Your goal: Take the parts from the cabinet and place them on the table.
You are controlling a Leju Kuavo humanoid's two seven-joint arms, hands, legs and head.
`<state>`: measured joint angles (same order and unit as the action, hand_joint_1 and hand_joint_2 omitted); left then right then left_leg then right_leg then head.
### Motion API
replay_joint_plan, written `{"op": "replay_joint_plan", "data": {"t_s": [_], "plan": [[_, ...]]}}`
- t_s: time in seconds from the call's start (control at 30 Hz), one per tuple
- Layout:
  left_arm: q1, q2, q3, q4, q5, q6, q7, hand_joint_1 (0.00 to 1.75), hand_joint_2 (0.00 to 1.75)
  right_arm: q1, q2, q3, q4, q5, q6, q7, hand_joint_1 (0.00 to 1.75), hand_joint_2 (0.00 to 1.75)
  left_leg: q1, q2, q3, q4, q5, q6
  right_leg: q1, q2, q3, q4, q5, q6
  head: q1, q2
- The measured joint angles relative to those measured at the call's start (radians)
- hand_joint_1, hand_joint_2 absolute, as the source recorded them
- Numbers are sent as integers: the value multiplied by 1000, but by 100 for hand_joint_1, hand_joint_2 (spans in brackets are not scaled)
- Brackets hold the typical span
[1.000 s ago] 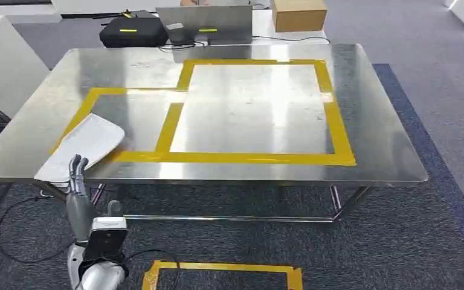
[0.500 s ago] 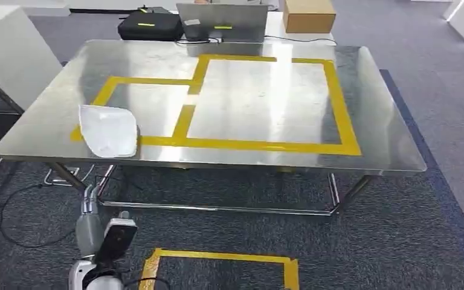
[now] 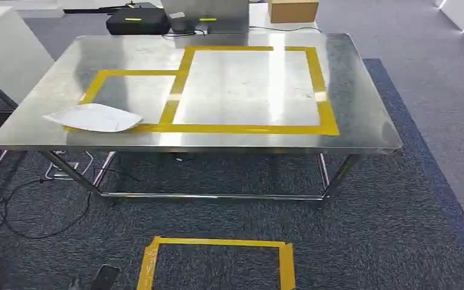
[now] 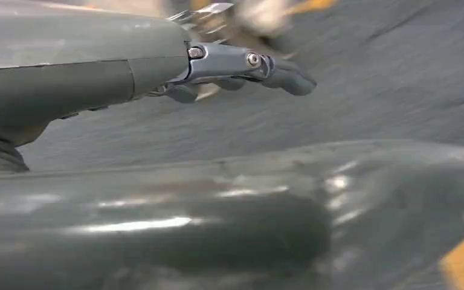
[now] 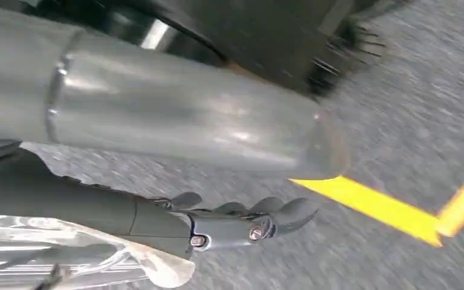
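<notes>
On the table [image 3: 362, 121] a white bagged part [image 3: 94, 117], left hand [image 4: 157, 66] empty – right hand [image 5: 175, 226] beside clear plastic, hold unclear

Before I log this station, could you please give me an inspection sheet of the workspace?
Surface: steel table marked with yellow tape outlines.
Job's things: white bagged part lies flat at the table's front left corner, across the tape.
Clutter: black case and cardboard box beyond the far edge.
Hands: left hand, fingers stretched, holds nothing; right hand beside clear plastic, hold unclear.
Cables: black cable on the carpet below the table's left end.
Surroundings: grey carpet, yellow floor tape square.
</notes>
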<state>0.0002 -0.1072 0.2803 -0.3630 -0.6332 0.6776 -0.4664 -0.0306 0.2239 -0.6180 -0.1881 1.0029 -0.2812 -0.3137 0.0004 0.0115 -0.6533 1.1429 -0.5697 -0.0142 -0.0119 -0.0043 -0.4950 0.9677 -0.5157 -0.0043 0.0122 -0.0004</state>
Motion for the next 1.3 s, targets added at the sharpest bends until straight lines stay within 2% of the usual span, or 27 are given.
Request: {"op": "replay_joint_plan", "data": {"t_s": [0.07, 0.1, 0.13, 0.2, 0.23, 0.27, 0.33, 0.4, 0.47, 0.53, 0.57, 0.6, 0.63, 0.7, 0.73, 0.77, 0.8, 0.87, 0.93, 1.0, 1.07, 1.1, 1.13, 1.17, 1.23, 1.27, 1.3], "plan": [[0, 1, 7, 50, -26, -50, 105, 0, 0, 1, 0, 0, 0, 2, 7, 33, 0, 0, 2, -1, -30, 142, -66, -4, 2, -3, -22, 4, 16, -1, 0, 0], [1, 0, 6, 72, -45, -91, 182, 0, 0, 1, -1, 0, 0, 7, 12, 50, 0, 0, 3, -1, -24, 166, -58, -4, 2, -4, -35, 7, 23, -1, 1, 0], [2, -1, 6, 87, -62, -127, 245, 0, 0, 1, -1, 0, 0, 15, 18, 58, 0, 0, 4, -1, 0, 147, -26, -3, 2, -4, -49, 12, 30, 0, 1, 0], [2, -5, 0, 112, -97, -188, 347, 0, 0, -2, -1, 0, 0, 25, 25, 73, 0, 0, 4, -2, 98, 2, 43, 3, 2, -2, -72, 22, 41, 5, 0, 0], [0, -7, -3, 118, -108, -213, 383, 0, 0, -2, -1, 1, 0, 32, 26, 79, 0, 0, 4, -2, 155, -85, 52, 8, 2, -2, -79, 27, 45, 9, 0, 0], [-3, -10, -6, 125, -113, -235, 411, 0, 0, -2, -1, 2, 0, 36, 27, 83, 0, 0, 0, -5, 193, -150, 31, 13, 8, -2, -88, 30, 49, 15, 0, 0], [-1, -16, -6, 138, -117, -263, 431, 0, 0, -2, -1, 4, 0, 45, 29, 90, 0, 0, -1, -7, 186, -164, 32, 18, 7, -5, -95, 29, 67, 26, 2, 0], [3, -24, -7, 146, -118, -294, 434, 0, 0, 0, -2, 8, 0, 56, 32, 102, 0, 0, 1, -5, 171, -168, 49, 33, 8, -4, -100, 27, 80, 38, 2, 0], [1, -24, -7, 150, -121, -313, 439, 0, 0, 0, -3, 10, 0, 65, 36, 110, 0, 0, 4, 2, 153, -170, 65, 53, 5, 0, -128, 75, 1, 46, 5, 0], [0, -25, -8, 152, -128, -329, 442, 0, 0, 2, -5, 19, 0, 75, 39, 119, 0, 0, 0, 2, 130, -168, 85, 57, 3, 2, -170, 229, -108, 50, 6, 0], [0, -25, -9, 153, -128, -340, 446, 0, 0, 2, -6, 24, 0, 77, 40, 121, 0, 0, -3, 2, 116, -166, 95, 58, 3, 2, -186, 298, -137, 51, 7, 0], [0, -25, -11, 155, -130, -354, 451, 0, 0, 2, -6, 26, 0, 82, 42, 122, 0, 0, -5, 3, 101, -164, 105, 58, 3, 2, -187, 337, -137, 51, 6, 0], [0, -24, -13, 156, -136, -364, 459, 0, 0, 1, -8, 27, 0, 84, 44, 122, 0, 0, -7, 1, 87, -163, 111, 58, 3, 2, -164, 327, -106, 49, 7, 0], [0, -24, -20, 156, -151, -364, 473, 0, 0, 2, -10, 31, 0, 85, 45, 120, 0, 0, -11, -13, 64, -159, 126, 53, 4, 11, -63, 198, -19, 37, 6, 0], [-3, -24, -22, 156, -156, -360, 477, 0, 0, 1, -11, 32, 0, 85, 47, 119, 0, 0, -11, -20, 55, -157, 133, 51, 5, 31, -1, 111, -5, 28, 7, 0], [-6, -27, -23, 156, -160, -354, 481, 0, 0, 0, -14, 32, 0, 84, 48, 119, 0, 0, -13, -25, 50, -155, 143, 46, 6, 65, 53, 21, -45, 16, 5, 0], [-9, -26, -24, 156, -164, -347, 481, 0, 0, 2, -14, 32, 0, 85, 50, 117, 0, 0, -14, -32, 46, -151, 151, 43, 3, 66, 89, -31, -53, 20, 5, 0], [-8, -27, -26, 156, -173, -342, 481, 0, 0, 3, -14, 33, 0, 91, 53, 118, 0, 0, -9, -48, 41, -156, 168, 31, 10, 50, 71, -28, -54, 20, 6, 0], [-5, -27, -30, 157, -181, -331, 480, 0, 0, 3, -14, 36, 0, 100, 59, 126, 0, 0, -11, -63, 37, -157, 176, 20, 4, 32, 71, -35, -39, 6, 7, 0], [-6, -28, -35, 157, -187, -325, 477, 0, 0, 3, -15, 47, 1, 110, 63, 137, 0, 0, -4, -38, 8, -73, 83, 7, 1, 10, 59, -35, -30, -10, -10, 0], [-6, -28, -41, 157, -191, -322, 474, 0, 0, 7, -15, 50, 1, 112, 68, 144, 0, 0, 2, -28, -37, 76, -6, -6, 3, -14, 51, -34, -24, -10, -11, 0], [-5, -28, -45, 157, -192, -322, 474, 0, 0, 11, -16, 50, 1, 114, 69, 146, 0, 0, 6, -25, -55, 152, -29, -11, 3, -28, 45, -31, -20, -7, -11, 0], [-5, -28, -47, 157, -193, -322, 473, 0, 0, 12, -16, 51, 1, 115, 71, 148, 0, 0, 9, -24, -43, 162, -18, -15, 3, -42, 40, -28, -19, -5, -11, 0], [-4, -28, -47, 157, -193, -323, 473, 0, 0, 12, -16, 51, 1, 115, 72, 148, 0, 0, 11, -22, -21, 135, 1, -16, 3, -50, 37, -25, -19, -5, -11, 0], [-4, -27, -47, 157, -193, -326, 468, 0, 0, 8, -16, 51, 1, 116, 75, 148, 0, 0, 13, -3, 93, -55, 80, -14, 2, -72, 42, -15, -21, -1, -11, 0], [-5, -27, -47, 157, -192, -328, 466, 0, 0, 7, -16, 52, 1, 117, 76, 147, 0, 0, 10, 32, 132, -137, 85, -9, 4, -80, 39, -10, -23, 4, -11, 0], [-7, -26, -47, 157, -192, -330, 463, 0, 0, 7, -17, 52, 1, 117, 78, 145, 0, 0, -1, 51, 142, -148, 76, 2, 10, -90, 22, -7, -22, 9, -11, 0]]}}
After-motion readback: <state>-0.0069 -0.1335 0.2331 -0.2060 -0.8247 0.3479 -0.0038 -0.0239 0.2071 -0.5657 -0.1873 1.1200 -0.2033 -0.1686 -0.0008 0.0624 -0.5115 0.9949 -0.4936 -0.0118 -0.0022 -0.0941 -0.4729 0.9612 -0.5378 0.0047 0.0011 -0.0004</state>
